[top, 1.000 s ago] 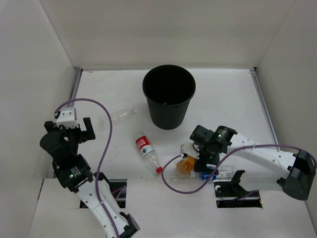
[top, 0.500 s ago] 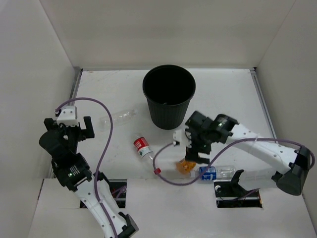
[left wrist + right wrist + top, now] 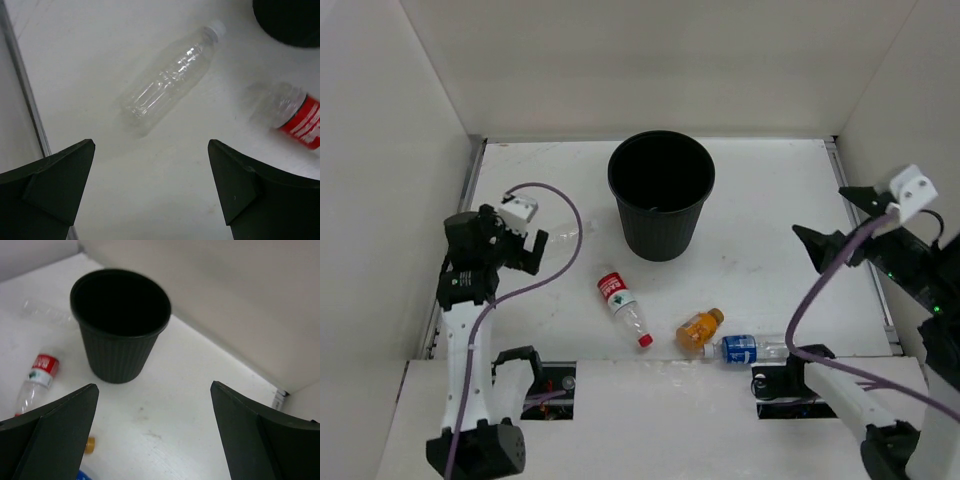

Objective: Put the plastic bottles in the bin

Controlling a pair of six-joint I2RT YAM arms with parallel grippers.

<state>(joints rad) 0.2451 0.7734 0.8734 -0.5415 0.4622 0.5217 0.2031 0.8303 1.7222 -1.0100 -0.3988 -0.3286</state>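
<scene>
The black bin point(image 3: 661, 195) stands upright at mid-back. The red-label bottle point(image 3: 621, 305), the orange bottle point(image 3: 700, 328) and the blue-label bottle point(image 3: 745, 349) lie on the table in front of it. The plain clear bottle point(image 3: 572, 236) lies left of the bin, partly behind my cable. My left gripper point(image 3: 520, 245) is open and empty, hovering just left of that bottle point(image 3: 170, 80); its wrist view also shows the red-label bottle point(image 3: 295, 112). My right gripper point(image 3: 835, 222) is open and empty, raised at the far right and facing the bin point(image 3: 120, 325).
White walls enclose the table on three sides. A metal rail point(image 3: 25, 95) runs along the left edge. Purple cables point(image 3: 810, 300) loop from both wrists. The bin's base point(image 3: 290, 20) shows at the top right of the left wrist view.
My right gripper has left the orange and blue-label bottles, risen and swung far right. My left gripper has moved right toward the clear bottle. The red-label bottle shifted a little.
</scene>
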